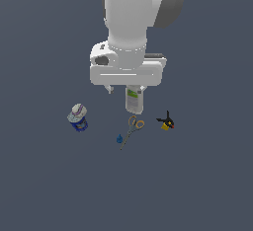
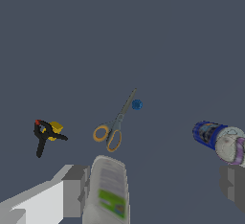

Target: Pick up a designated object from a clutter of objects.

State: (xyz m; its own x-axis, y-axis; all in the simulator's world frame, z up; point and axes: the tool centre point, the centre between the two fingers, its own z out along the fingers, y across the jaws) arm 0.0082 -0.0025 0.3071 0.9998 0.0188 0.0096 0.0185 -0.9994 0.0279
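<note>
Item: black-and-yellow clamp-like tool (image 1: 166,122), red spot, black prongs. Lies on the plain grey surface (image 1: 207,185), whose edges lie outside both views, so no edge or corner can place it. Position: off to the exterior view's right of the gripper (image 1: 126,88) and apart from it, untouched.

Gripper: holds the white bottle with green label (image 1: 134,100) off the surface; in the wrist view its two fingers (image 2: 75,189) stand wide apart, with the bottle between them against one finger.

Orientation: in the exterior view the prongs rise up and away from the yellow body; long axis cannot be fixed more closely at this size.

Neighbours: orange-handled scissors (image 1: 132,129) near, toward the exterior view's left; tiny blue item (image 1: 119,138) by the scissor blades; blue-and-white can (image 1: 78,117) well apart, farther left.

Clearance: bare surface all round the tool, widest on the exterior view's right.
</note>
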